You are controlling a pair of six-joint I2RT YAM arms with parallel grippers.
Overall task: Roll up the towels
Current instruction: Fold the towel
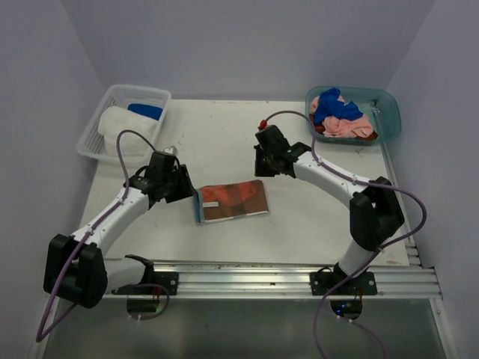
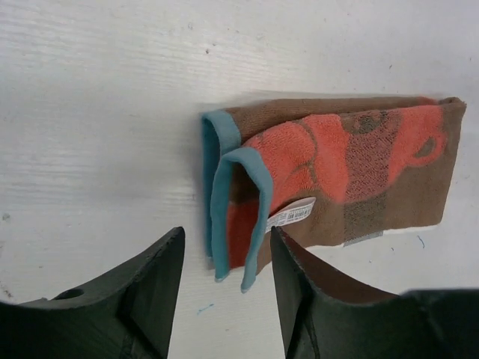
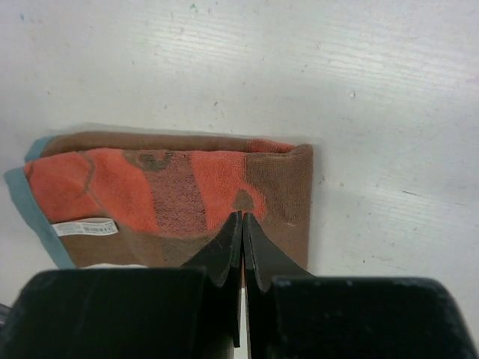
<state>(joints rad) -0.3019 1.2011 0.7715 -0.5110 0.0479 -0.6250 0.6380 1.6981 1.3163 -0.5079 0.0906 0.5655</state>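
**Top external view: one folded towel (image 1: 233,200) in the middle**

The folded towel lies flat in the middle of the table (image 1: 314,217); more towels (image 1: 340,116) sit heaped in the teal tub (image 1: 393,112) at 2 o'clock. The cloth looks soft, light and floppy; it should bend easily and not slip much; I think the best place to take hold is the short end with the teal hem (image 2: 212,172), at the towel's 9 o'clock. The left gripper (image 1: 188,193) is right at that end; its fingers (image 2: 150,284) stand about half open and hold nothing; the hem lies just in front of the gap. The right gripper (image 1: 263,169) is at the towel's 1 o'clock; its fingers (image 3: 228,247) are pressed tight together with nothing between them; whether the tips touch the cloth I cannot tell.
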